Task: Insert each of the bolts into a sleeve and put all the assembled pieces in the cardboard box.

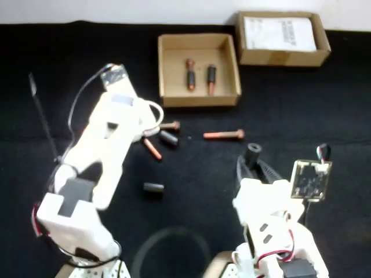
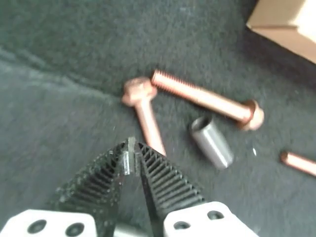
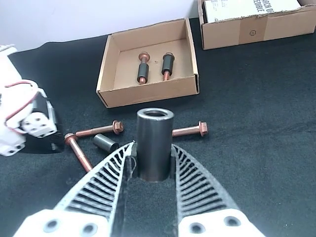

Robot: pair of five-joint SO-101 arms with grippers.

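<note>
My right gripper (image 3: 153,148) is shut on a dark metal sleeve (image 3: 155,140) and holds it upright above the black mat, in front of the open cardboard box (image 3: 109,64). Two bolt-and-sleeve pieces (image 3: 143,69) lie in that box. My left gripper (image 2: 131,147) is shut with nothing in it, its tips beside the threaded end of a copper bolt (image 2: 144,111). A second bolt (image 2: 205,98) and a loose sleeve (image 2: 212,142) lie just beyond. A third bolt (image 1: 224,134) lies nearer the right arm. Another sleeve (image 1: 153,187) rests nearer the arms' bases.
A second cardboard box (image 1: 282,37) with a white sheet inside stands at the back right, beside the open box (image 1: 199,99). A thin black cable (image 1: 43,121) runs along the left arm's outer side. The mat's far edge meets a white surface.
</note>
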